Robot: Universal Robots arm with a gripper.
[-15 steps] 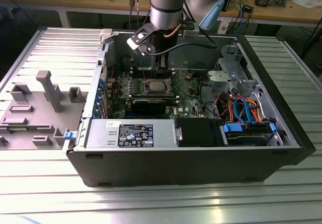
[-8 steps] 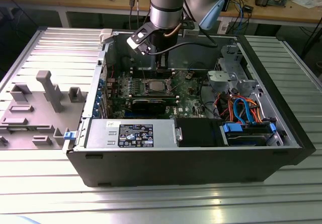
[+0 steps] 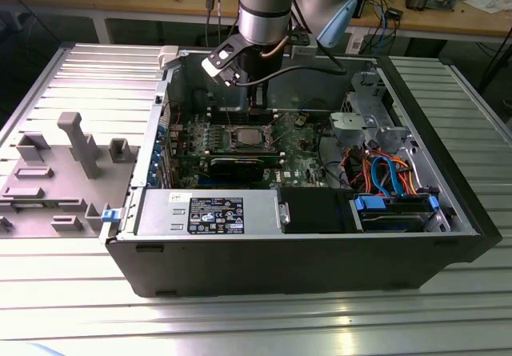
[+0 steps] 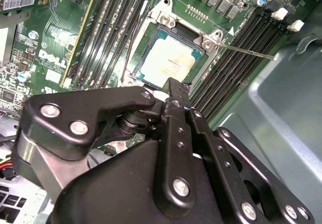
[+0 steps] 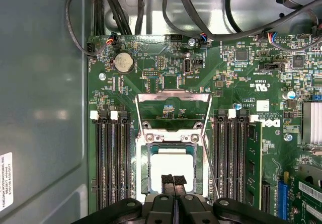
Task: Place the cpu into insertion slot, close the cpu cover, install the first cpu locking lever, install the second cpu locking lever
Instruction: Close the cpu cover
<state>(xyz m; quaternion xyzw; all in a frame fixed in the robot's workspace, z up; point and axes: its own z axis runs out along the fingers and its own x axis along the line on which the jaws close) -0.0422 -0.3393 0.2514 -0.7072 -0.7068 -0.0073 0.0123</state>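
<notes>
A ribbed metal counter (image 3: 240,324) carries an open computer case (image 3: 304,264) across the middle of the exterior view. A grey fixture (image 3: 56,172) lies at the exterior view's left. The arm (image 3: 264,8) drops in from the top centre, over the green motherboard (image 3: 304,144). In the first wrist view the hand (image 5: 173,179) has its fingers pressed together with nothing between them. It is poised at the edge of the cpu (image 5: 168,163), which lies in the insertion slot (image 5: 149,169). The cpu cover (image 5: 173,97) is swung open beyond it. A thin lever (image 5: 210,166) runs just beside the slot.
</notes>
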